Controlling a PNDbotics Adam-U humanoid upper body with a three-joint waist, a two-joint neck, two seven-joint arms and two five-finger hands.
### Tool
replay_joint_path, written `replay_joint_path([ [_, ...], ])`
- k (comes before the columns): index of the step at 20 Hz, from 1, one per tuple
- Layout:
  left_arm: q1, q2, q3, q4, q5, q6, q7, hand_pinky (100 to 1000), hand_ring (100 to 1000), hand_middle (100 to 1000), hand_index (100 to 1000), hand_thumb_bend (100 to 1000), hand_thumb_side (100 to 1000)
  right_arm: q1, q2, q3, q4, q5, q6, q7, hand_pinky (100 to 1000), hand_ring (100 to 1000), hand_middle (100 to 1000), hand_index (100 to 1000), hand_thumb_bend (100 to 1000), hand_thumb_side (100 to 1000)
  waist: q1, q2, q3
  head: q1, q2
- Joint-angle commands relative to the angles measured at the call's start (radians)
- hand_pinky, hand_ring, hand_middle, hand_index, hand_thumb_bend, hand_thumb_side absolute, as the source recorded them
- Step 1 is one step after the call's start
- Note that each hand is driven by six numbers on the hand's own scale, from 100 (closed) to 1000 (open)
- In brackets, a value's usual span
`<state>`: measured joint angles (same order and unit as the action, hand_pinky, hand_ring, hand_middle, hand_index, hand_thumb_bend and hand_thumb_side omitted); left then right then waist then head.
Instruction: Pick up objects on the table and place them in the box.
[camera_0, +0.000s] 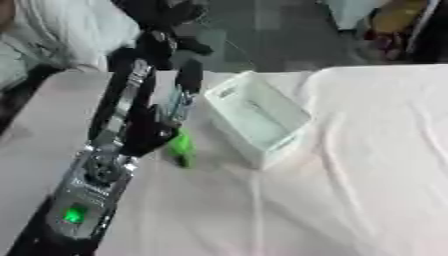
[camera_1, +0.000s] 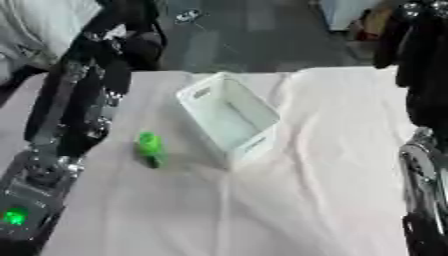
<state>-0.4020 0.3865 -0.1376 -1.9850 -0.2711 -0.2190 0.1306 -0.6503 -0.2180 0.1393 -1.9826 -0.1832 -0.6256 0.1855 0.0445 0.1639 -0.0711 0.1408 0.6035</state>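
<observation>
Item under handling: one small bright green object (camera_1: 150, 148), elongated, with a darker lower end; its make cannot be determined. It lies on the white cloth-covered tabletop (camera_1: 332, 200), just beside the near left corner of the box and outside it, in contact with neither the box nor any hand as seen in the right eye view.

Receptacle: a white rectangular plastic box (camera_1: 229, 119) with an open top and slotted handle cut-outs in its end walls. It sits upright on the tabletop, set at an angle to the table edge, its long axis running from far left to near right. No contents are discernible inside it.

Left hand (camera_0: 179, 95): black with silver parts, raised above the tabletop to the left of the box, its fingers (camera_0: 187, 77) extended and pointing away from the camera, released, holding nothing. In the left eye view the hand overlaps the green object; the right eye view shows clear cloth between them, so no contact is recorded. The left forearm (camera_0: 92, 185) enters from the lower left corner and carries a lit green indicator (camera_0: 73, 215).

Right hand (camera_1: 424, 35): visible only in the right eye view, at the upper right edge, well apart from the box and the green object. Dark, elongated parts hang downward there; its fingers are clenched. The right forearm (camera_1: 424, 185) stands along the right edge.

The cloth is creased around the box
</observation>
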Motion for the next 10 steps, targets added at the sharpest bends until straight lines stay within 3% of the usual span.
replay_joint_path([
  [1, -0.007, 0.013, 0.010, -0.015, -0.004, 0.002, 0.002, 843, 653, 903, 1000, 170, 783, -0.017, -0.005, 0.000, -0.017, 0.000, 0.000, 0.004, 259, 203, 189, 350, 100, 1000, -0.001, -0.018, 0.002, -0.002, 0.002],
  [10, -0.007, 0.013, 0.010, -0.015, -0.001, 0.000, -0.001, 843, 652, 903, 1000, 168, 780, -0.017, -0.006, 0.001, -0.017, -0.003, -0.003, 0.004, 259, 203, 190, 349, 100, 1000, -0.001, -0.017, 0.003, -0.015, 0.002],
])
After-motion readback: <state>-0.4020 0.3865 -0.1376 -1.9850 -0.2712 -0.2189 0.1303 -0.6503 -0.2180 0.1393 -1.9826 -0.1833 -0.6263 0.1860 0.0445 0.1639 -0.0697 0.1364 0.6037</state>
